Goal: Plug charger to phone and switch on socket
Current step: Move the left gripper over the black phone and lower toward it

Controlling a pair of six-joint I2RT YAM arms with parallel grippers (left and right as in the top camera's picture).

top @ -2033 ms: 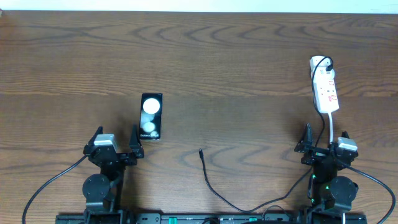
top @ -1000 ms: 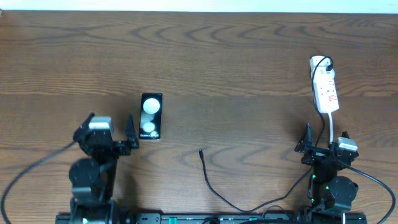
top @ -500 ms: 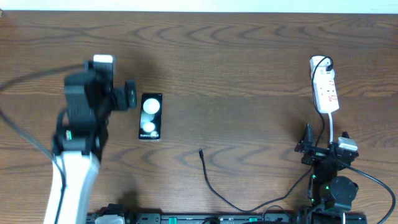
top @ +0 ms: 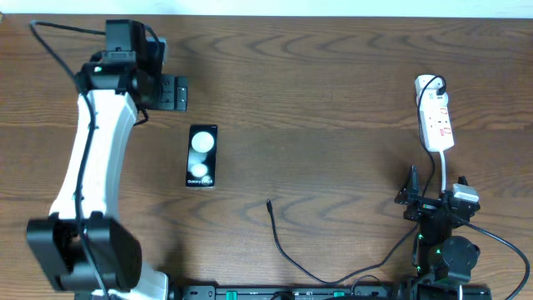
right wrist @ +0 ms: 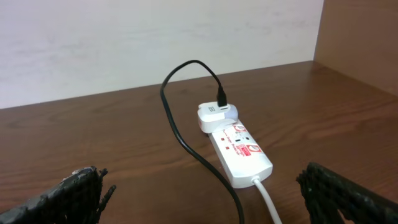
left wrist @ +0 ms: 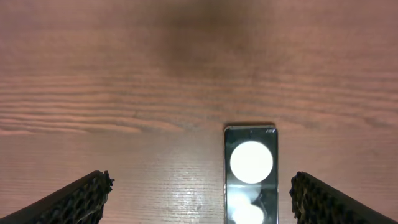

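The black phone [top: 202, 156] lies flat left of centre, two white circles on its face. My left gripper [top: 176, 93] hovers open and empty beyond the phone's far end. The left wrist view shows the phone [left wrist: 250, 186] between the spread fingers [left wrist: 200, 199], nearer the right one. The charger cable's plug tip [top: 269, 202] lies free near the middle front. The white socket [top: 435, 117] lies at the far right. My right gripper [top: 435, 185] rests open and empty in front of it. The right wrist view shows the socket [right wrist: 239, 149], the black cable [right wrist: 180, 130] and my open fingers [right wrist: 205, 199].
A white adapter [right wrist: 214, 115] sits plugged into the socket's far end with the black cable in it. The socket's white cord [top: 444, 167] runs toward my right arm's base. A light wall [right wrist: 155, 37] stands behind the table's far edge.
My left arm has lifted from its rest at the front left and swung away to beyond the phone's far end. The right arm, phone, cable and socket have not moved.
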